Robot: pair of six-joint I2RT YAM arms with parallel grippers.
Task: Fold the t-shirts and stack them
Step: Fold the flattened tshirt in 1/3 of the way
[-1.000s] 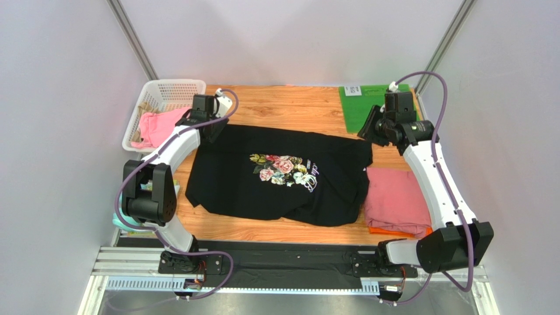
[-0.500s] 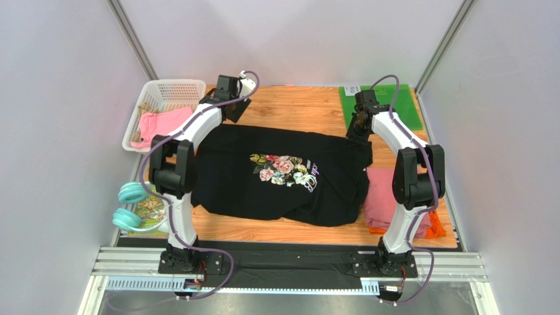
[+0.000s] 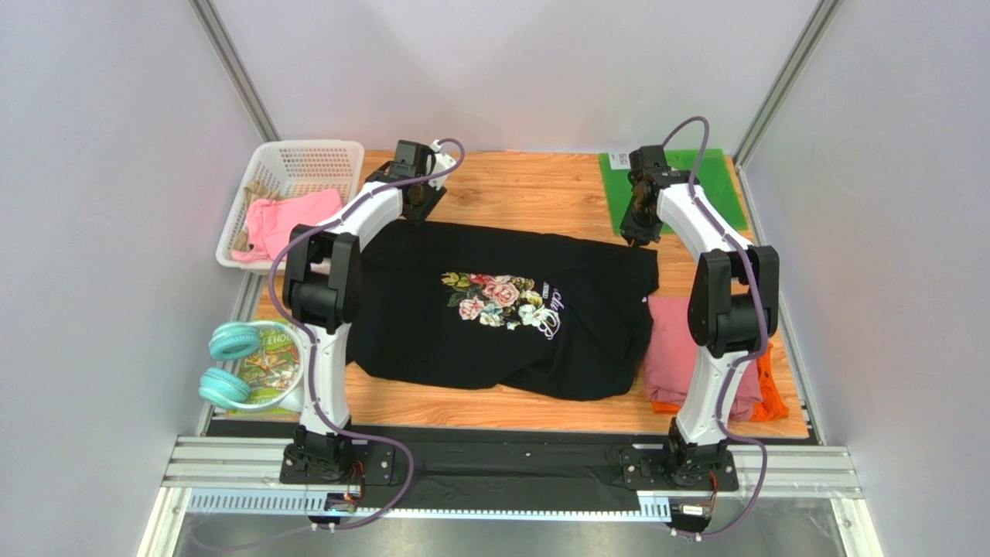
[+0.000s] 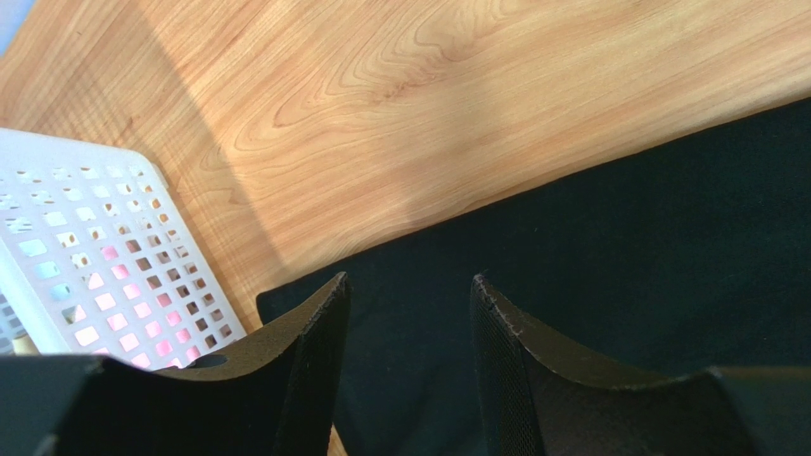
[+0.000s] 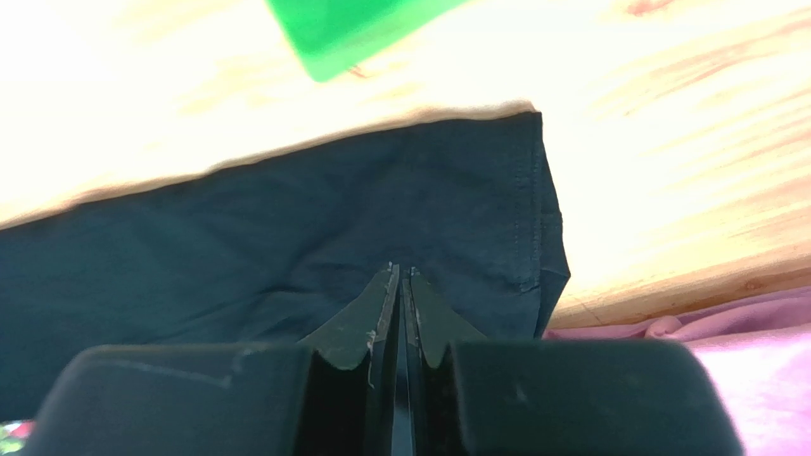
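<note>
Left gripper [image 4: 409, 280] hangs wide over the black t-shirt [image 3: 407, 313], right gripper [image 5: 401, 270] narrow, perhaps pinching it.

Top view bright, even, soft shadows. Right wrist view: table [image 5: 666, 142] beyond the black shirt [image 5: 286, 237] blown out, whole frame soft. Left wrist view: sharp, diagonal shadow band on table beyond shirt.
</note>
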